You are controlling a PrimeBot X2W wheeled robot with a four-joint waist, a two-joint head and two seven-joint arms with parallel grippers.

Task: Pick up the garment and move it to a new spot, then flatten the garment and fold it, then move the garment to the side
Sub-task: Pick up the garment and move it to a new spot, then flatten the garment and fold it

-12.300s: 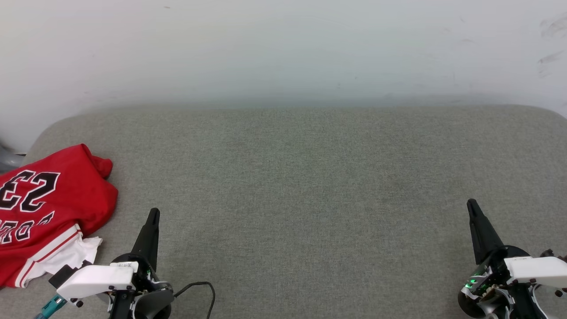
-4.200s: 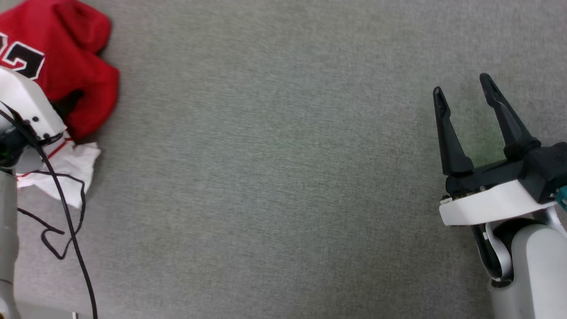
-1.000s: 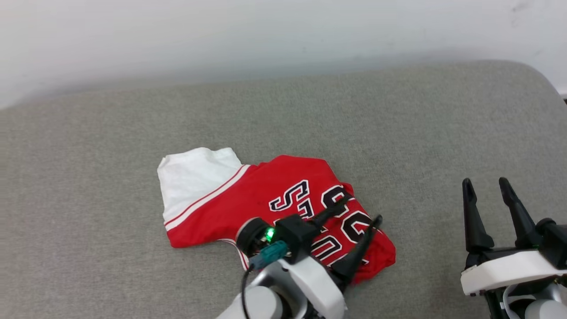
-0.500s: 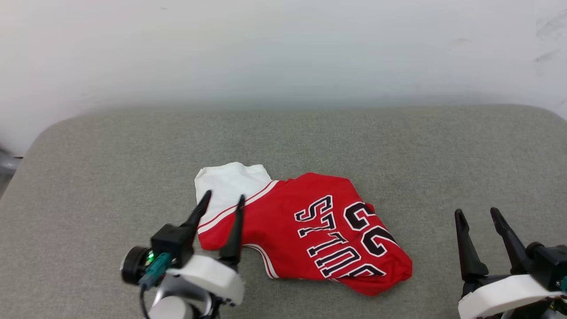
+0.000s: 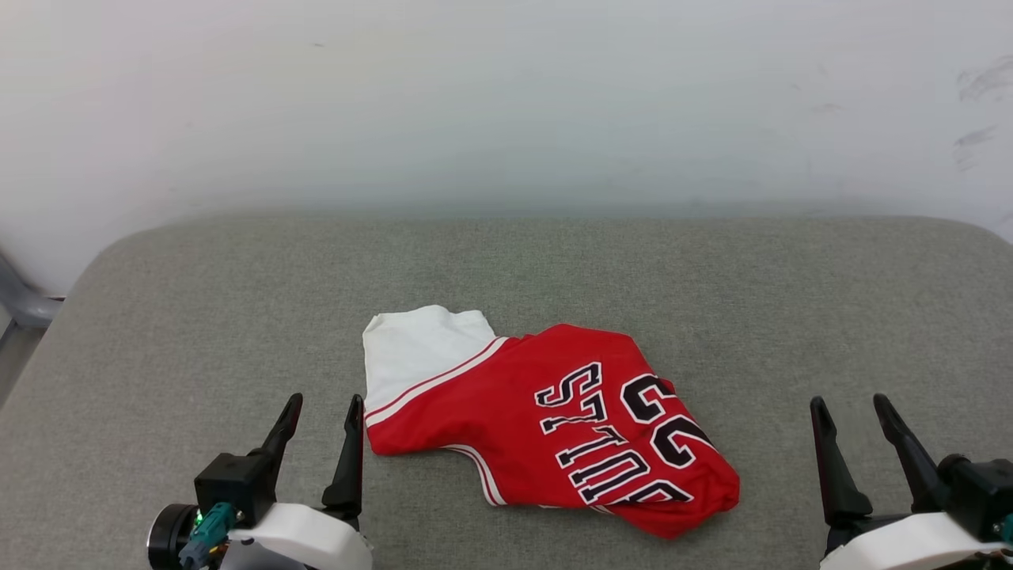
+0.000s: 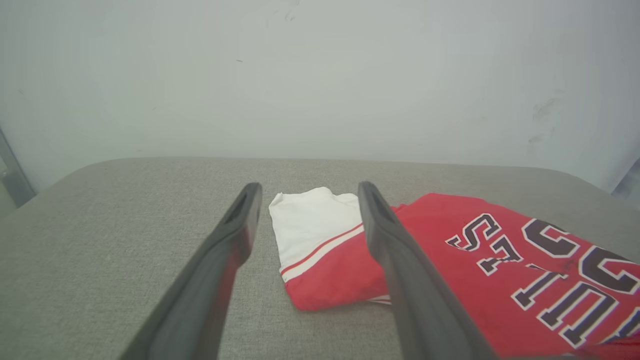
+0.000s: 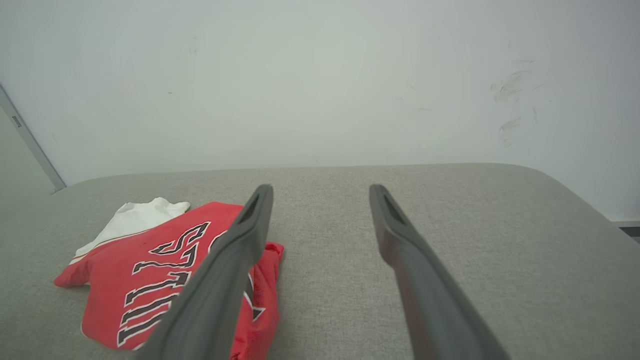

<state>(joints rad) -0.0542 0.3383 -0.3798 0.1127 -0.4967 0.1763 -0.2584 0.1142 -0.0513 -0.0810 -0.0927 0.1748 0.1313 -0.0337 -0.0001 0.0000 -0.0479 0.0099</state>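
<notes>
Garment [image 5: 506, 412] lies between forward-pointing left gripper [image 5: 326, 398] and right gripper [image 5: 847, 400] (both spread, empty).

Jersey [image 5: 491, 404] is showing red body, white sleeve, red-white striped trim, black white-outlined letters; cushion [image 5: 633, 277] is looking speckled grey, wall [image 5: 506, 95] off-white.

Left arm [image 5: 294, 537] and right arm [image 5: 910, 543] low and well apart, jaws spread wide, empty, tips forward.

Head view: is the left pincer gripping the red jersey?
No, the left pincer stands open and empty beside the red, white-sleeved fabric jersey.
</notes>
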